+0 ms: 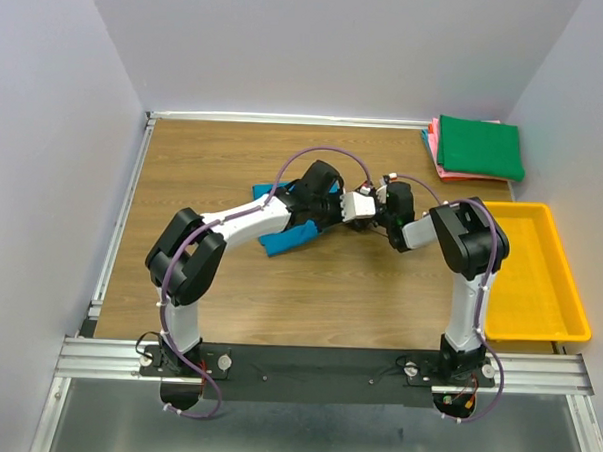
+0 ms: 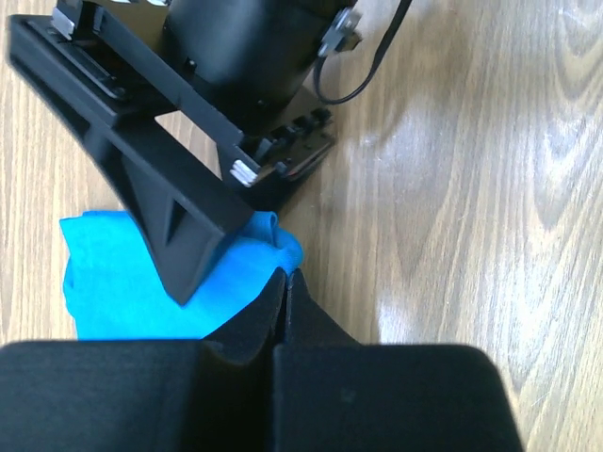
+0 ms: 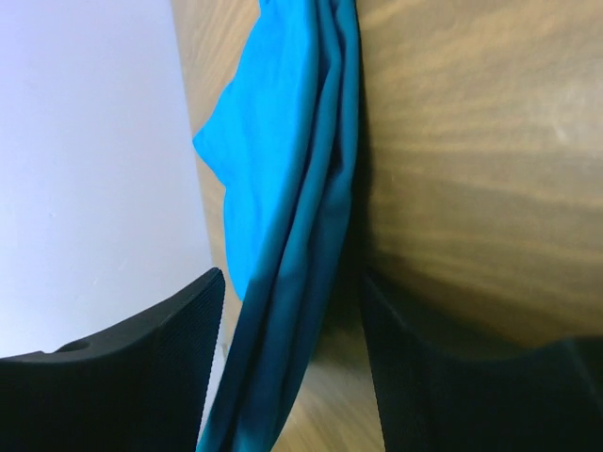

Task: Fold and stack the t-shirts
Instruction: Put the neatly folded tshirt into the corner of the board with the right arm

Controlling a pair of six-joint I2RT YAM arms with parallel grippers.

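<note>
A teal-blue t-shirt (image 1: 286,237) lies bunched on the wooden table, mostly hidden under my left arm in the top view. My left gripper (image 2: 285,273) is shut, its tips pinching a raised edge of this shirt (image 2: 132,282). My right gripper (image 3: 292,282) faces it from the right, open, with gathered folds of the same shirt (image 3: 283,188) running between its fingers. The two grippers meet above the table's middle, left gripper (image 1: 368,208) against right gripper (image 1: 385,204). A folded dark green t-shirt (image 1: 480,146) rests on folded pink t-shirts (image 1: 456,174) at the back right corner.
A yellow plastic tray (image 1: 530,266) sits along the right edge of the table, beside the right arm. White walls close in the table on the left, back and right. A metal rail runs along the left edge.
</note>
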